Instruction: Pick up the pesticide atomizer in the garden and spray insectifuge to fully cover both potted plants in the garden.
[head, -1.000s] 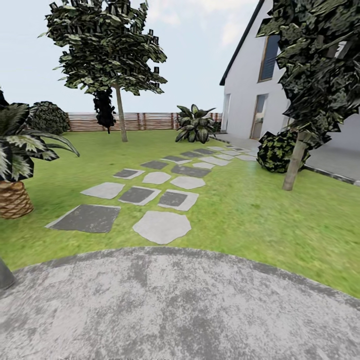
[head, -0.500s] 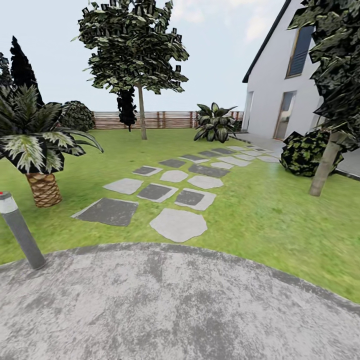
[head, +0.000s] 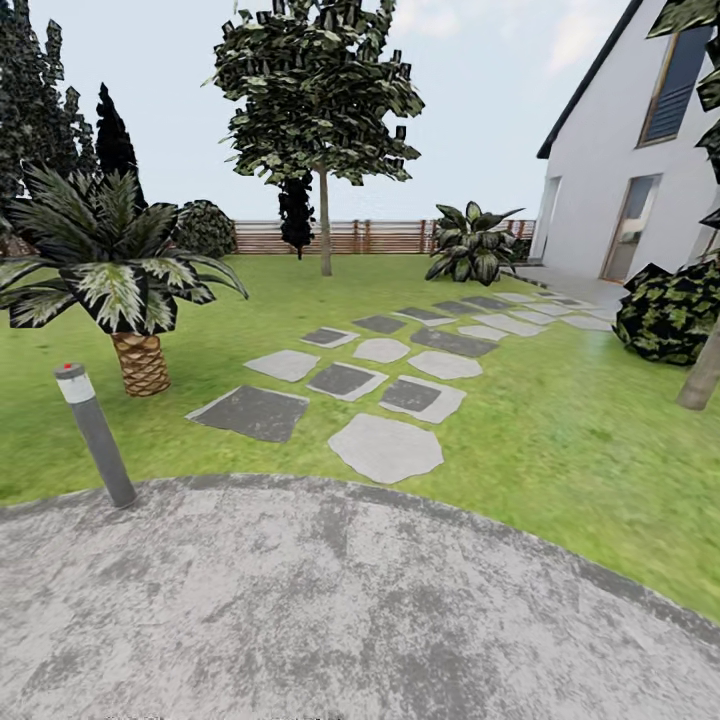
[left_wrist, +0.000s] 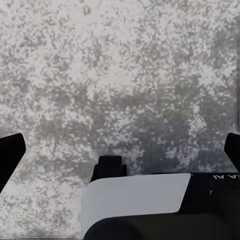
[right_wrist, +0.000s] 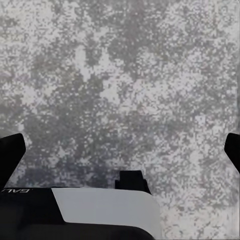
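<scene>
House garden (head: 560, 440): lawn, patio (head: 350, 610)

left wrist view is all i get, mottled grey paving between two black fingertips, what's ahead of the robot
Observer: In the head view, a path of flat grey stepping stones runs from the round grey paved patio across the green lawn toward a white house.
Operator: anything standing near the patio edge
Observer: A tall grey bollard lamp with a red dot stands at the patio's left edge, with a scaly-trunked palm on the lawn beyond it.
Operator: right gripper holding anything
Observer: No. The right wrist view shows the right gripper open over bare paving.
</scene>
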